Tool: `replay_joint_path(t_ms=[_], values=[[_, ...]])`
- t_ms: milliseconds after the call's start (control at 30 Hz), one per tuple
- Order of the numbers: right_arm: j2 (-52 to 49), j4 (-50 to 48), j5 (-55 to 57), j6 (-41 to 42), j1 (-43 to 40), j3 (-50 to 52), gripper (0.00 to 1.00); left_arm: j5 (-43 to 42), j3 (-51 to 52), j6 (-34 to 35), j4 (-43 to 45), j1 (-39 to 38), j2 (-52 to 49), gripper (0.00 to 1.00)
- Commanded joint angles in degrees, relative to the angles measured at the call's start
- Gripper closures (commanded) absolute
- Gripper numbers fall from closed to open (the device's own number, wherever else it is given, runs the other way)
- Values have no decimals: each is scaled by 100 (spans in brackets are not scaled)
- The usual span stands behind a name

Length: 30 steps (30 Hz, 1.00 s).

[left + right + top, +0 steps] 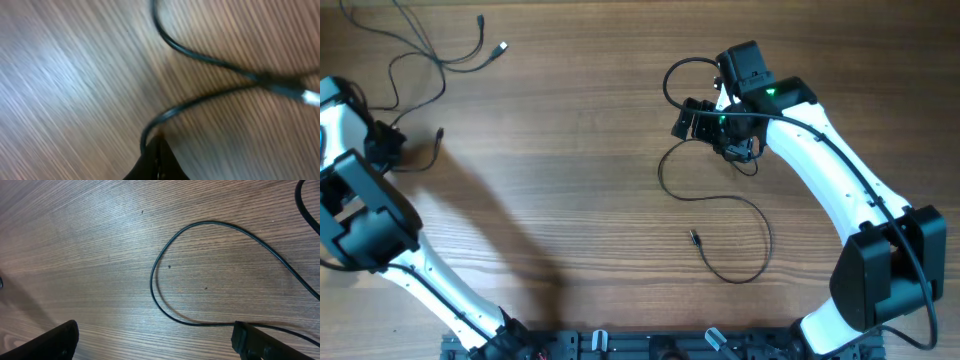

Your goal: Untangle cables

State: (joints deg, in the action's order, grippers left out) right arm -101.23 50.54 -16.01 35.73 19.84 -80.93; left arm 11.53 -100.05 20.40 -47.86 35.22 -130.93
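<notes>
Several thin black cables (430, 55) lie tangled at the far left of the table, with plugs at their ends (502, 47). My left gripper (392, 145) is shut on one of these cables. In the left wrist view the cable (200, 100) runs into the closed fingertips (157, 146), and a plug (300, 93) lies to the right. Another cable (750, 215) lies loose at centre right, its plug end (694, 237) towards the front. My right gripper (705, 130) is open just above its loop. In the right wrist view the loop (152, 282) lies between the spread fingers (157, 345), untouched.
The wooden table (570, 180) bears everything. The thicker arm cable (672, 75) arcs by the right wrist. The arm bases stand along the front edge (620, 345).
</notes>
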Motion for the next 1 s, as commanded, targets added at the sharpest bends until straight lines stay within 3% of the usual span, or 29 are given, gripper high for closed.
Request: replay_joint_path(t_ms=[0, 167, 267, 400, 500, 600, 700, 833, 967], values=[[17, 9, 114, 24, 26, 4, 0, 181, 111, -72, 527, 238, 66, 96], [17, 273, 251, -109, 24, 4, 0, -164, 111, -407, 2208, 245, 66, 96], [17, 264, 264, -109, 24, 4, 0, -162, 109, -804, 2739, 240, 66, 96], [17, 262, 264, -105, 24, 4, 0, -398, 0, -802, 3121, 245, 66, 96], [17, 243, 264, -103, 24, 7, 0, -1051, -313, -584, 2813, 245, 83, 96], [17, 203, 264, -105, 24, 4, 0, -1064, -426, -15, 2448, 251, 332, 96], [17, 179, 267, -107, 24, 4, 0, -1333, -426, 2, 1932, 238, 828, 96], [17, 28, 264, -105, 24, 4, 0, -1296, -315, 2, 813, 240, 901, 96], [17, 107, 262, -105, 24, 4, 0, -994, 177, 28, 715, 245, 756, 96]])
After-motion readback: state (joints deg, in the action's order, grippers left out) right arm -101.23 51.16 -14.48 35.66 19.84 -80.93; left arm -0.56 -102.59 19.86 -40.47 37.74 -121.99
